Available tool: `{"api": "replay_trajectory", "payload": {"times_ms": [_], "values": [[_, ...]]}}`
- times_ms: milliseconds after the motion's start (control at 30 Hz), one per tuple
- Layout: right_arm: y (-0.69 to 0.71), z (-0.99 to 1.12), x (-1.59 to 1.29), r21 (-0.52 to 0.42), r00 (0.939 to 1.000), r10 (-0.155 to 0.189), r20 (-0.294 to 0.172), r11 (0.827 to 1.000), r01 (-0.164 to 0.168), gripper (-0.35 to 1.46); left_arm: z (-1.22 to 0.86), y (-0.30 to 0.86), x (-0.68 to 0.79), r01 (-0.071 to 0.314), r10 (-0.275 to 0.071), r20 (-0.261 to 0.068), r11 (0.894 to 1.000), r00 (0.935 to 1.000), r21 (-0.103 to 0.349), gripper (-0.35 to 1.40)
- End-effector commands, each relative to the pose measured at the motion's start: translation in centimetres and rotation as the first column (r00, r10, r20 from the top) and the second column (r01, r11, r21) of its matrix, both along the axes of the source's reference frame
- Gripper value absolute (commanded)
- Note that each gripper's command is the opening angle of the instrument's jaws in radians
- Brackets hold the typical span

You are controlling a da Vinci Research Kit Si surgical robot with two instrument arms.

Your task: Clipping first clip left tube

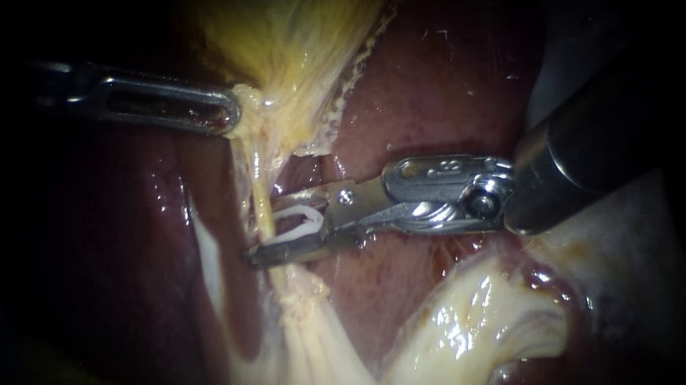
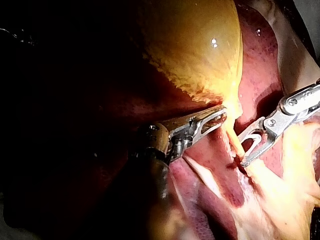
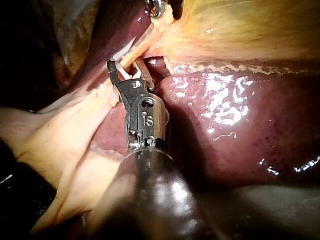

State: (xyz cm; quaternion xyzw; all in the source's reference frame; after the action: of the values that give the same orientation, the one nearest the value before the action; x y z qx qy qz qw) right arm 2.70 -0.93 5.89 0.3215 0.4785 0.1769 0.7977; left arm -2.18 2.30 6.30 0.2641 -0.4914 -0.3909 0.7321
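A thin yellow tube [image 1: 262, 199] runs down from the neck of the yellow gallbladder [image 1: 292, 42] to pale tissue below. My right instrument [image 1: 266, 227] comes in from the right; its jaws stand apart and carry an open white clip [image 1: 302, 223], and the tube passes between the clip's legs. In the left wrist view the same clip [image 2: 256, 140] straddles the tube [image 2: 232, 140]. My left instrument [image 1: 230, 116] is shut on the tissue at the gallbladder's neck, just above the tube, and holds it taut. The right wrist view shows the clip [image 3: 131, 74] at the jaws' tips.
Dark red liver [image 1: 431, 90] lies behind and around the tube. A pale glistening fold of fatty tissue [image 1: 469, 325] sits below my right instrument's shaft. A whitish strand [image 1: 208, 258] runs down beside the tube on its left.
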Motion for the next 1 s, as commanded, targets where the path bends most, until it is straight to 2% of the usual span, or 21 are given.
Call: {"api": "replay_trajectory", "payload": {"times_ms": [33,200,267,467,667,900,1000], "values": [[0.00,0.00,0.00,0.005,1.0000,0.002,0.002,1.000,-0.002,0.15,0.00,0.00,0.00,0.000,0.000,0.000,1.000,1.0000,0.000,-0.35],[0.01,0.00,-0.01,0.006,1.0000,0.004,-0.001,1.000,-0.004,0.45,0.00,0.00,0.00,0.000,0.000,0.000,1.000,1.0000,0.000,-0.35],[0.02,0.00,-0.01,0.007,1.0000,0.007,-0.006,1.000,-0.007,0.50,0.00,0.00,0.00,0.000,0.000,0.000,1.000,1.0000,0.000,-0.35],[0.05,0.00,-0.12,0.014,1.0000,0.006,-0.006,1.000,-0.006,0.50,0.01,-0.01,0.00,-0.003,0.003,0.002,1.000,1.0000,0.000,-0.35],[0.07,-0.08,-0.34,0.015,0.9998,-0.008,-0.015,1.000,0.008,0.50,0.01,-0.01,0.01,-0.003,0.003,0.002,1.000,1.0000,0.000,-0.35],[0.12,-0.28,-0.64,0.025,0.9996,-0.017,-0.023,1.000,0.018,0.50,0.01,-0.01,0.01,-0.003,0.003,0.002,1.000,1.0000,0.000,-0.35],[0.14,-0.37,-0.70,0.035,0.9987,-0.005,-0.051,0.999,0.006,0.50,0.01,-0.01,0.01,-0.003,0.003,0.002,1.000,1.0000,0.000,-0.35]]}}
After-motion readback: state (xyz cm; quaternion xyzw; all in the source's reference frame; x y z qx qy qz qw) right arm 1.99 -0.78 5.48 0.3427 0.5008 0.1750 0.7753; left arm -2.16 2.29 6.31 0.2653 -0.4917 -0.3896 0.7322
